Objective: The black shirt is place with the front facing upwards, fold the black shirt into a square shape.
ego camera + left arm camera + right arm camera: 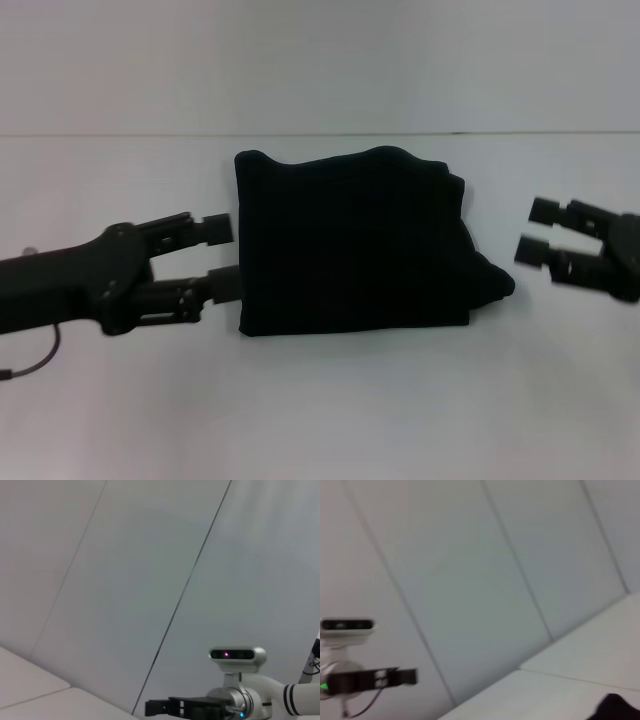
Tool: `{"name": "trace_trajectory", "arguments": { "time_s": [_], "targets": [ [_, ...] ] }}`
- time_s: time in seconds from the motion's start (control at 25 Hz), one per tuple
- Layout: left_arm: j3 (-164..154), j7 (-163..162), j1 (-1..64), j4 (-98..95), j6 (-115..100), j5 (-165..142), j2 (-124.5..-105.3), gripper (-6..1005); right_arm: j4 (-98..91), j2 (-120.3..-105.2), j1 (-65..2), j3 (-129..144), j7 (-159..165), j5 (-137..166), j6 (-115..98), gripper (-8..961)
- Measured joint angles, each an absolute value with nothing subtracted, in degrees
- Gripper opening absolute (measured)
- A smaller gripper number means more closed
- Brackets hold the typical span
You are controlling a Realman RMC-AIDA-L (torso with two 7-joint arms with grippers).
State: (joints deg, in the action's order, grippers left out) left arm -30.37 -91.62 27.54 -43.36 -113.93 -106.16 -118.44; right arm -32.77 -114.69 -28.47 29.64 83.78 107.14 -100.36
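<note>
Table [330,420] surface, plain white, fills the head view. On it, about the middle, lies the black shirt [350,245], folded into a rough square block, its left edge fairly straight and upright, its top edge wavy, and its right side bunched into a loose lump that sticks out toward the lower right corner. No lettering or label shows on the folded cloth. The left pincer [222,258] reaches in from the left well above the table, its two fingers spread one above the other, the tips just beside the shirt's left edge; they do not touch the cloth, and nothing is held between them. The right pincer [538,232] hangs at the right side, a little apart from the shirt's bunched corner, its fingers likewise spread with a bright gap between them and holding nothing. Beyond the shirt a thin seam crosses the table, and more white table lies behind it. The right wrist view catches a dark scrap of the shirt at one corner, with panelled wall and the left arm's wrist camera [346,626] farther off.
</note>
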Motion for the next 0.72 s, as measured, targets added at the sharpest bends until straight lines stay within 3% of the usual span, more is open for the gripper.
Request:
{"name": "trace_trajectory", "arguments": {
  "time_s": [0.24, 0.32, 0.52, 0.72],
  "targets": [
    [-29.87, -86.57, 25.75, -43.43, -115.07, -106.65, -118.33, 894, -34.06, -115.29, -25.93, 29.90, 79.83, 107.25, -105.48, 820],
    [-30.43, -86.25, 26.52, -43.46, -114.59, -107.64, -118.03, 893, -36.49, -115.38, -25.71, 30.06, 82.55, 107.63, -105.27, 938],
    [-33.62, -87.92, 31.49, -43.49, -110.76, -114.99, -116.92, 891, -47.75, -116.68, -26.53, 30.33, 94.88, 113.94, -100.72, 931],
    [-35.26, -90.81, 35.91, -43.45, -102.86, -121.68, -117.21, 891, -58.25, -117.94, -28.63, 30.39, 104.46, 120.64, -99.54, 931]
  ]
}}
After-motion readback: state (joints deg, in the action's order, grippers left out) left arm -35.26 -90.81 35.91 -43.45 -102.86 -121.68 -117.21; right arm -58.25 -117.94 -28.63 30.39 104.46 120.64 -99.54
